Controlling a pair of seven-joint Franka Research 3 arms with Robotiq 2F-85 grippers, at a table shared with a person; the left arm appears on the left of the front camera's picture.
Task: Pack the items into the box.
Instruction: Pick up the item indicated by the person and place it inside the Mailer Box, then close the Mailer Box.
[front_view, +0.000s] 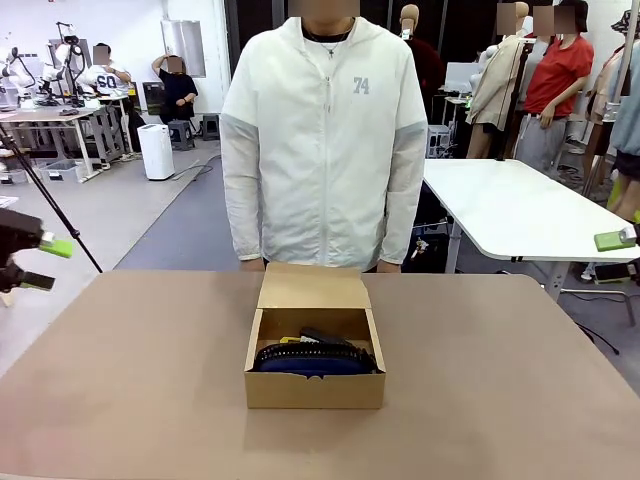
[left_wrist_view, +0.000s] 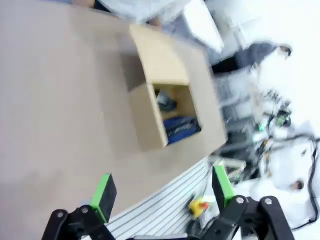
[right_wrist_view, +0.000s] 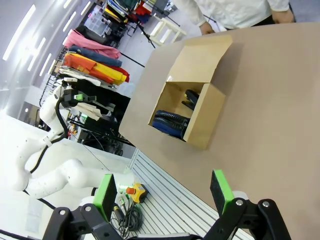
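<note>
- Packing looks all but done: the pouch (front_view: 315, 360), the stapler (front_view: 325, 337) and a yellow sliver, likely the utility knife (front_view: 290, 340), lie inside the box (front_view: 314, 392).
- Box position: between the left gripper (left_wrist_view: 162, 189) and the right gripper (right_wrist_view: 163, 192), well ahead of each. Both have their fingers spread and hold nothing.
- Next move is probably closing the flap lid (front_view: 313, 285), raised on the side farthest from both grippers. That calls for reaching past the box and folding the lid back.
- Surface is a plain brown bench (front_view: 120, 380). A person (front_view: 323, 150) stands beyond it, in a busy workshop with a white table (front_view: 510, 200).
</note>
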